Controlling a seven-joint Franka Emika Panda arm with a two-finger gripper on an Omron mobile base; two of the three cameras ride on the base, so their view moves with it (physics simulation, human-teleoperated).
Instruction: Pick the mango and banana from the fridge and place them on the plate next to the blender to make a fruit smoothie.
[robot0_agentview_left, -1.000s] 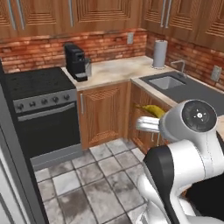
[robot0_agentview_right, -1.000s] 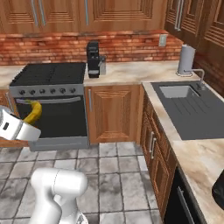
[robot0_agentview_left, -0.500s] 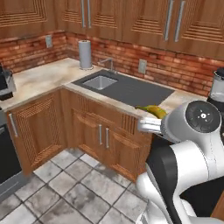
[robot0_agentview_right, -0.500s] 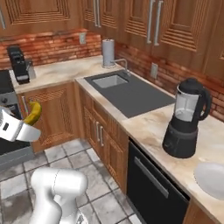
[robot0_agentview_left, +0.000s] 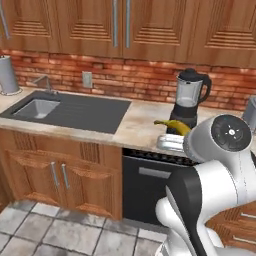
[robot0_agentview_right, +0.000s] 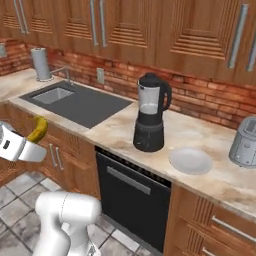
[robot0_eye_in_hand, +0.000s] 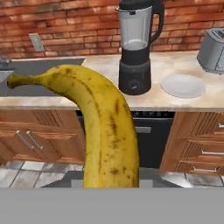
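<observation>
Driving has swung the cameras rightward; gripper (robot0_agentview_right: 22, 145) clamps banana (robot0_eye_in_hand: 103, 131), blender (robot0_eye_in_hand: 136, 48) and plate (robot0_eye_in_hand: 183, 85) ahead on counter (robot0_eye_in_hand: 105, 98).

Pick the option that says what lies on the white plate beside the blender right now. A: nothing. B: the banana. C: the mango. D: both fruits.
A: the plate lies bare on the counter to the right of the blender, and the banana is held in the gripper, off the counter.
</observation>
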